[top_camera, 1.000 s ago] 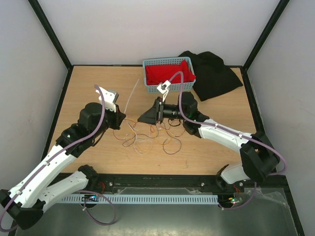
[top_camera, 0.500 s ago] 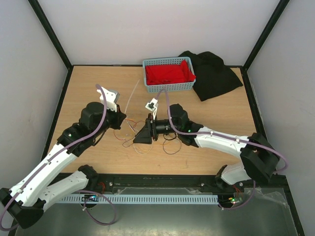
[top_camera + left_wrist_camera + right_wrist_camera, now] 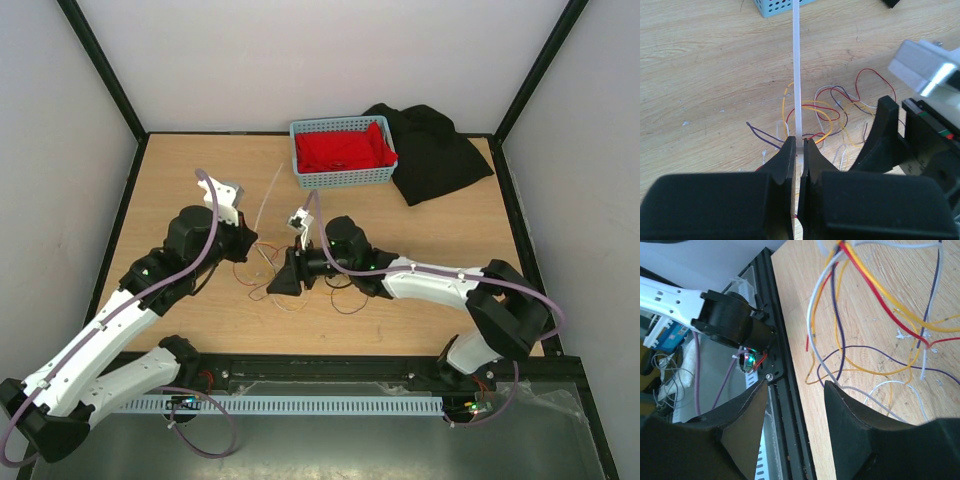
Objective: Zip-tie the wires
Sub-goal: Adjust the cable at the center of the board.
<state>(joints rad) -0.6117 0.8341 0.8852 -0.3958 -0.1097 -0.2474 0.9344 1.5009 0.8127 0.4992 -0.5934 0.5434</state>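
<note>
1. The wires (image 3: 340, 296) are seen as a loose tangle of very thin, curly strands partly lifted off the bench (image 3: 190, 165), near its middle and between the two arms.
2. In the wrist views the strands (image 3: 826, 113) are shown in red, yellow-orange, dark purple and pale grey, looped over one another (image 3: 865, 275).
3. The zip tie (image 3: 796, 75) is seen as a narrow, straight, whitish strip. It is stretched from the left gripper towards the blue basket (image 3: 345, 178), and its far end lies close to the basket's corner.
4. The left gripper (image 3: 799, 142) is pressed together on the near end of the zip tie (image 3: 268, 195), which is pinched between its dark fingers (image 3: 786, 160) just above the tangle.
5. The right gripper (image 3: 795, 385) is spread apart and nothing is held in it. It is laid low over the near side of the wires, with a grey strand just beside one fingertip.
6. A red cloth (image 3: 340, 150) is held in the basket, and a black cloth (image 3: 435, 150) lies to its right.
</note>
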